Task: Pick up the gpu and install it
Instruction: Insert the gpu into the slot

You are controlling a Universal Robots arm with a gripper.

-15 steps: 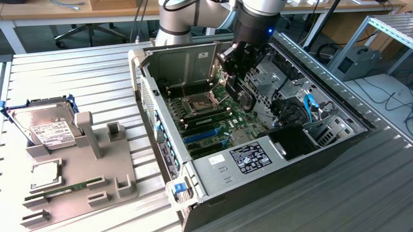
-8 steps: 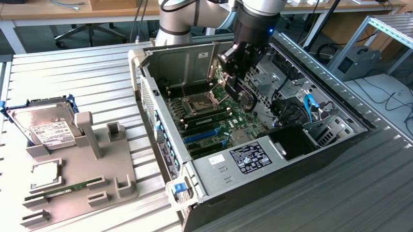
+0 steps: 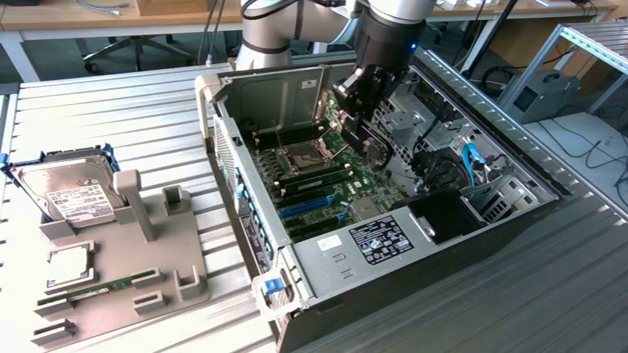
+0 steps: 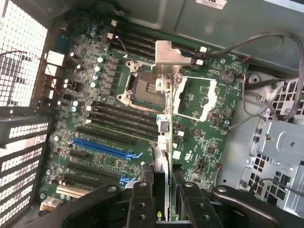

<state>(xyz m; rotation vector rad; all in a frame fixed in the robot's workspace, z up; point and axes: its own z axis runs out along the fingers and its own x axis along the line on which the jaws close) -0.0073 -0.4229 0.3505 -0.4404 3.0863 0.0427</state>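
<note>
Ribbed metal surface (image 3: 118,110) is carrying the open case (image 3: 324,257), centre of the exterior frame. Hand (image 4: 164,204) is gripping the gpu (image 4: 169,54) edge-on above the motherboard (image 4: 95,95). Best lowered square to the blue slot (image 4: 102,148).

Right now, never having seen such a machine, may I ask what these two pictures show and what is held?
One robot arm with a gripper reaches into an open computer case on a slatted metal table. The exterior view looks from outside; the wrist view looks from the arm down at the motherboard. The gripper is shut on the gpu, a slim card, above the motherboard. Beside the case, a grey holder carries a hard drive and a memory stick.
</note>
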